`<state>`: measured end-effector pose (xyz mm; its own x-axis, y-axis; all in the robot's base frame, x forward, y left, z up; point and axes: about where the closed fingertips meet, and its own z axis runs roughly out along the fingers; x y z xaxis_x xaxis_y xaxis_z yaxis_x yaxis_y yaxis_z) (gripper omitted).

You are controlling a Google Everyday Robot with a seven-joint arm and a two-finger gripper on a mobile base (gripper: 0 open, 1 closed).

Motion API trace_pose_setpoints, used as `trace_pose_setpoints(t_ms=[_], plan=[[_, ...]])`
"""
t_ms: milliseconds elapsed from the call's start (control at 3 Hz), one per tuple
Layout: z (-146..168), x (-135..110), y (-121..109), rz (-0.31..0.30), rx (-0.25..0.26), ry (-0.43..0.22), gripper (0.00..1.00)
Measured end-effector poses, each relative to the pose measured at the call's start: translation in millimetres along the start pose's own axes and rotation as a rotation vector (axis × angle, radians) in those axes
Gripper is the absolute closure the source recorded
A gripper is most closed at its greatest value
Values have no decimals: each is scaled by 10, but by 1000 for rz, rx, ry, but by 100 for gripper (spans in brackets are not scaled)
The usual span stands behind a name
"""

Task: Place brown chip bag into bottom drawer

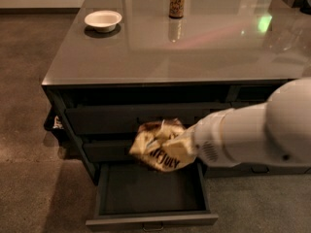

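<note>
1. The bottom drawer [146, 191] of the left column is shown pulled out toward the camera. Its dark grey interior is bared, and a small metal pull handle [153, 225] is fixed at the middle of its front edge.
2. The brown chip bag [156, 144] is held in the air just above the rear part of the open drawer and is not set down inside it. The crinkled foil is lit pale yellow-tan, a brown panel is seen along the top, and dark lettering is turned toward the drawer.
3. The tool [183, 147] is clamped on the right side of the bag and is largely covered by the foil. It is carried by a thick white arm [252, 132] that is stretched in from the right edge of the picture.
4. Directly behind the bag, the middle drawer [104, 150] and the top drawer [107, 119] of the same column are shown closed.
5. A concrete floor [29, 130] is seen to the left of the cabinet and in front of it.
6. Above the drawers, a glossy grey surface [194, 52] is spread wide, and a green light [264, 22] is reflected near its far right.
7. A white bowl [103, 20] is placed at the far left of the surface. A soda can [177, 1] is stood upright at the far edge near the centre, well apart from the bowl.
</note>
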<state>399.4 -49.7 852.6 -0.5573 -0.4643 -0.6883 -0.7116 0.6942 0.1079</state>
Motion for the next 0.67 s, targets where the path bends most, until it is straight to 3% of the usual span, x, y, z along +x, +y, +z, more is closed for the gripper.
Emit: trace_pose_setpoints(t_ms=[333, 667], plan=[[683, 223, 170, -5, -34, 59, 100], [1361, 442, 170, -11, -36, 118, 100]])
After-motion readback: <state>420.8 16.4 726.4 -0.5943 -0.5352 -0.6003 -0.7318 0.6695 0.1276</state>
